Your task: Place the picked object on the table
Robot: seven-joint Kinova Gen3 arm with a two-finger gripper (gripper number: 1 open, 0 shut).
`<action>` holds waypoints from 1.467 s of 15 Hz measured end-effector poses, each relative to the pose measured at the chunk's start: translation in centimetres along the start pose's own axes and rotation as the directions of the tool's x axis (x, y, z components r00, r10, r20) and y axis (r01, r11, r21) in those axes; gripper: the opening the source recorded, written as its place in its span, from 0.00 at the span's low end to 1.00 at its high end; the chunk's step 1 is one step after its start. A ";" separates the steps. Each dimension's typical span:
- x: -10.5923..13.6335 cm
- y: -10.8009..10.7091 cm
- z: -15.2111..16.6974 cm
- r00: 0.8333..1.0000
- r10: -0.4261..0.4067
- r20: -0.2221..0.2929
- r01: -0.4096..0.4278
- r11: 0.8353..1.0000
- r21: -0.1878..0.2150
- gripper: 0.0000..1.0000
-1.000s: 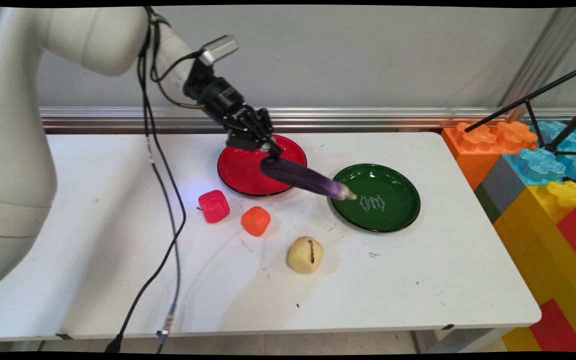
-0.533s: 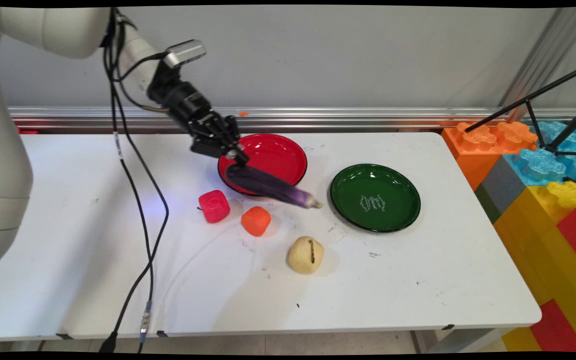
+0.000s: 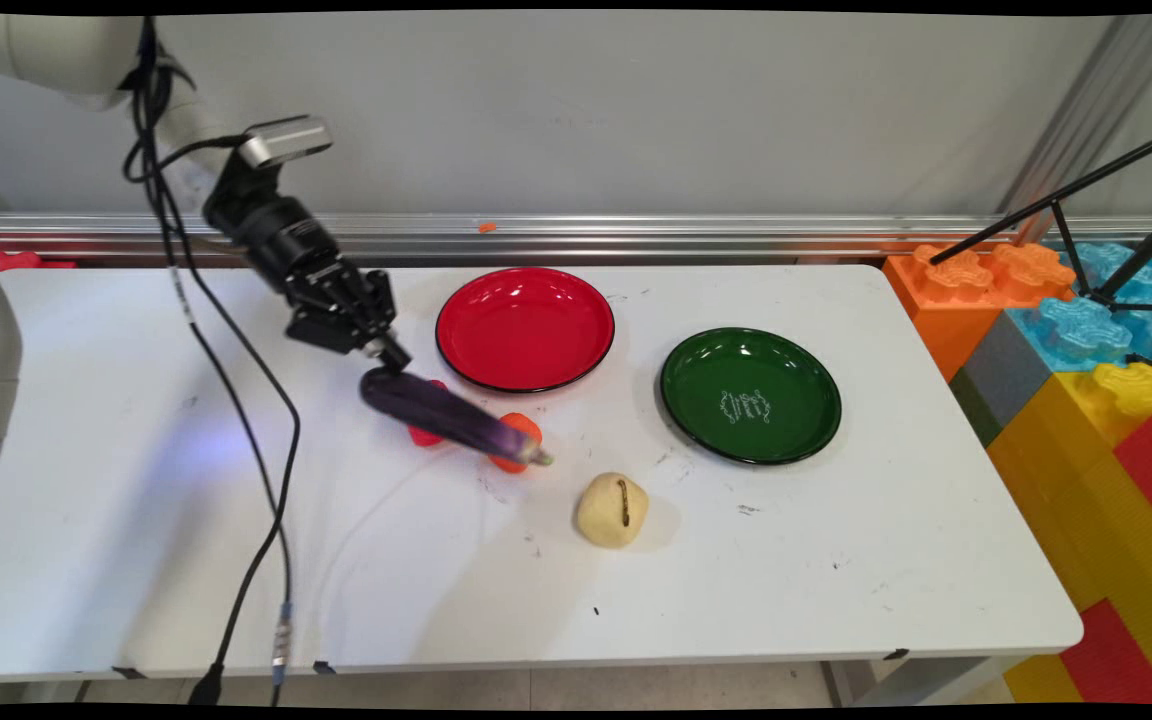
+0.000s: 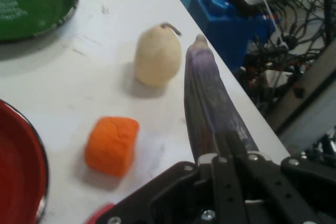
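Note:
My gripper (image 3: 386, 357) is shut on the thick end of a long purple eggplant (image 3: 451, 418), held above the table to the left of the red plate (image 3: 524, 285). The eggplant slants down to the right, and its tip hangs over an orange toy fruit (image 3: 524, 428). It also partly hides a red toy fruit (image 3: 423, 436). In the hand view the eggplant (image 4: 210, 98) runs out from the gripper (image 4: 229, 148), with the orange fruit (image 4: 111, 145) to its left and a cream pear-like fruit (image 4: 157, 56) beyond.
A green plate (image 3: 750, 395) lies right of the red one; the cream fruit (image 3: 612, 510) sits in front of them. Big coloured toy blocks (image 3: 1086, 380) and black tripod legs (image 3: 1076, 190) stand at the table's right end. Black cables (image 3: 276, 480) hang at the left.
The gripper has carried the eggplant leftward and toward the near side, from over the red plate's right rim to over the red and orange fruits. The red plate is now uncovered.

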 end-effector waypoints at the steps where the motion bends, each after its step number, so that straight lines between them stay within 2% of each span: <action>1: -0.4 0.3 -0.1 1.000 -0.006 0.003 0.006 1.000 -0.004 0.00; 6: -3.3 2.0 -0.2 0.999 -0.042 0.023 0.043 0.999 -0.027 0.00; 9: -4.4 2.3 0.2 0.998 -0.057 0.029 0.057 0.998 -0.031 0.00; 22: -6.6 1.0 3.2 0.995 -0.098 0.018 0.098 0.995 -0.008 0.00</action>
